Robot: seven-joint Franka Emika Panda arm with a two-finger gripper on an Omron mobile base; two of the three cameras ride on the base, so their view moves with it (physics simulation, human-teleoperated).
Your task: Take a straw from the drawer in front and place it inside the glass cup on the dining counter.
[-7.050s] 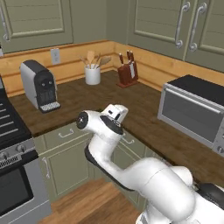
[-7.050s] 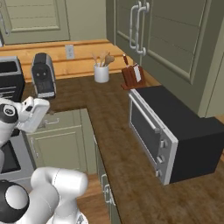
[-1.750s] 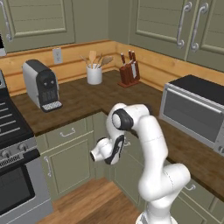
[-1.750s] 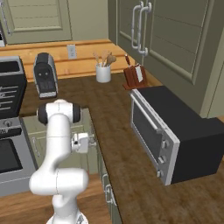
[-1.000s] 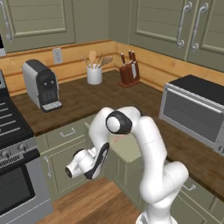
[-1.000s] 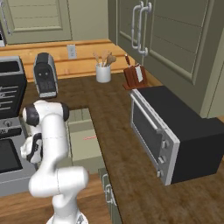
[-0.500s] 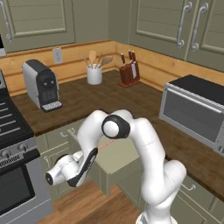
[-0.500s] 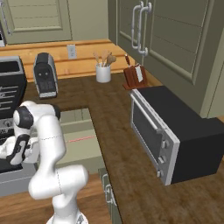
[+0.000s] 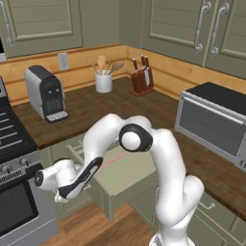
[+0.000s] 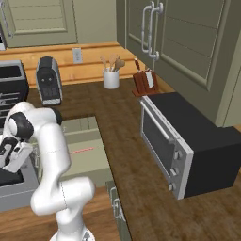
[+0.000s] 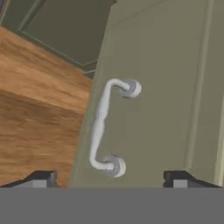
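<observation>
Standing pulled out from the cabinet run, the drawer [image 9: 126,174] is showing its pale floor, and the straw [image 9: 111,161] is lying flat inside it as a thin pink-red line, near the middle in both base views. The gripper [image 11: 109,180] is hanging just in front of the drawer front with its jaws spread wide and nothing between them; in the hand view the small silver handle [image 11: 106,127] is sitting between the two dark fingertips [image 11: 40,178], apart from both. Judging from this, the opening step is looking done, while the rest is waiting: the straw is not yet picked up, and the trip to the cup and the drop into it are all ahead. Neither the cup nor the dining counter is appearing in these pictures, so the base will probably be needing to drive before the placing. Around the drawer, a coffee machine [image 9: 44,92] is standing on the wood worktop [image 9: 105,104] behind it, a white crock of utensils [image 9: 103,80] and a knife block [image 9: 142,79] are sitting further back in the corner, and a toaster oven [image 10: 181,141] is occupying the worktop to the arm's right. A stove [image 9: 17,179] is flanking the drawer on the left. Nothing is lying over the straw, though the arm's own elbow is hanging above the drawer, and the gripper is sitting low, outside the drawer, so it is having to rise and come over the front edge to reach in.
</observation>
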